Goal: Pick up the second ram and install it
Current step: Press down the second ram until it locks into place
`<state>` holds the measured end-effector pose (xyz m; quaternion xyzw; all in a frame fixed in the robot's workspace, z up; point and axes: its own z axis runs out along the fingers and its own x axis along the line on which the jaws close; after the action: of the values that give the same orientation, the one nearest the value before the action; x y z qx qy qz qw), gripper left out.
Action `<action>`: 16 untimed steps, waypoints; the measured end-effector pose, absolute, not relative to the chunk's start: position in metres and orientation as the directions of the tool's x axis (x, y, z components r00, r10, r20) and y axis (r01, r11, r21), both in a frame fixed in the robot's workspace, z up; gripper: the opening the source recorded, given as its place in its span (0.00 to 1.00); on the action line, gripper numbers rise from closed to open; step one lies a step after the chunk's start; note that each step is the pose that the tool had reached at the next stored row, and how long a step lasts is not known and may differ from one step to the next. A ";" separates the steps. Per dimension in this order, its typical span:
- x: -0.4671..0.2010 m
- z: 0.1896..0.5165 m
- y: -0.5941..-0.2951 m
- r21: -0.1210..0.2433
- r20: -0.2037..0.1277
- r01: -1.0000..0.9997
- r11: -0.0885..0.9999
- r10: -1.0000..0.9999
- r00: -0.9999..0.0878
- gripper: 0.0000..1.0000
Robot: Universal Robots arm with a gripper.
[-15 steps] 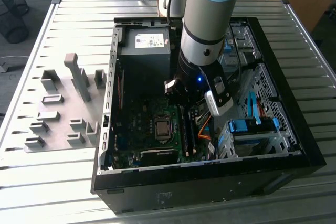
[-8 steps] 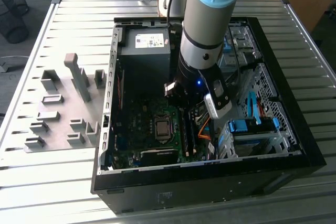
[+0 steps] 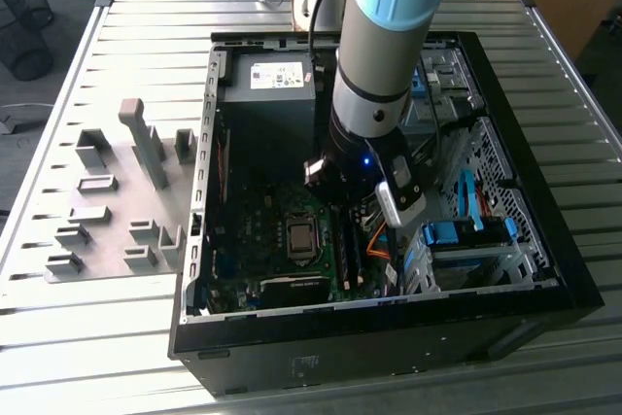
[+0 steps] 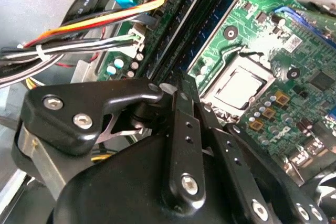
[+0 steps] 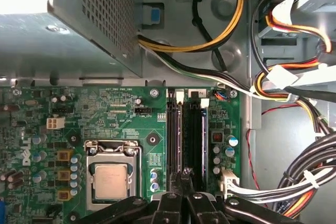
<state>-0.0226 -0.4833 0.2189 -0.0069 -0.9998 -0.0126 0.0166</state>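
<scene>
We see the gripper (image 5: 185, 178) with its fingers drawn together over the slots (image 5: 186, 129), next to the CPU (image 5: 111, 181). The ram (image 4: 207, 40) lies along the slots, edge up. One arm (image 3: 384, 55) reaches steeply down into the case (image 3: 544, 269) on the surface (image 3: 146, 26).

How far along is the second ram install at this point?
Done: the gripper is down inside the case, at the memory slots beside the CPU socket. In hand: a blue-green strip, likely the second ram, lies along them. Left: seating unconfirmed.
</scene>
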 end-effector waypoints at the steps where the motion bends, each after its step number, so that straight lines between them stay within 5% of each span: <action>1: -0.023 0.217 -0.483 0.025 0.033 0.014 1.000 0.013 -0.999 0.11; 16: -0.022 0.241 -0.483 0.027 0.036 0.014 1.000 0.013 -0.999 0.11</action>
<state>-0.0225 -0.4831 0.2413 -0.0069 -0.9997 -0.0136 0.0178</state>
